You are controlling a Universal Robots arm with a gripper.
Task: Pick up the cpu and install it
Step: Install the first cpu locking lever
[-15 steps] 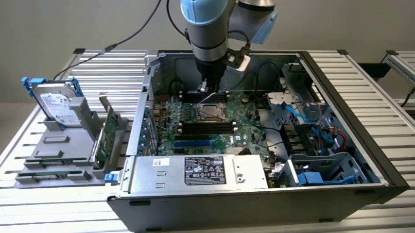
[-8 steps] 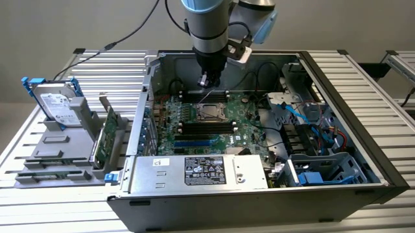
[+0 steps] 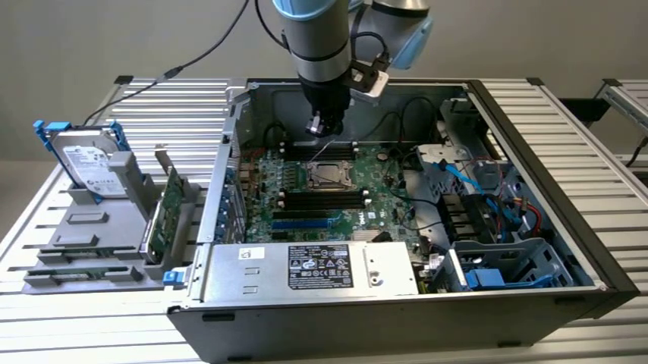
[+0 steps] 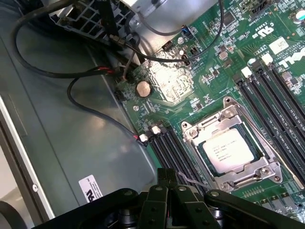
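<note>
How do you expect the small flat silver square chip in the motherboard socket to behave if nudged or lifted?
The small flat silver square chip looks rigid, so it probably won't flex. Its smooth metal top may be slippery to grip. Lying flat within the grey metal socket frame, it likely won't roll or tip.

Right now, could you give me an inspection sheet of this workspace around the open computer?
Surface: slatted aluminium table, carrying an open black computer case.
Job's things: small square silver cpu lies in the metal-framed socket.
Clutter: silver hard drive with white label and blue bracket, and green card boards, in a grey holder at the exterior view's left.
Grippers: black gripper shut, above the green motherboard beside the socket.
Cables: black cables loop inside the case; blue cables near the drive bays.
Surroundings: grey wall.
</note>
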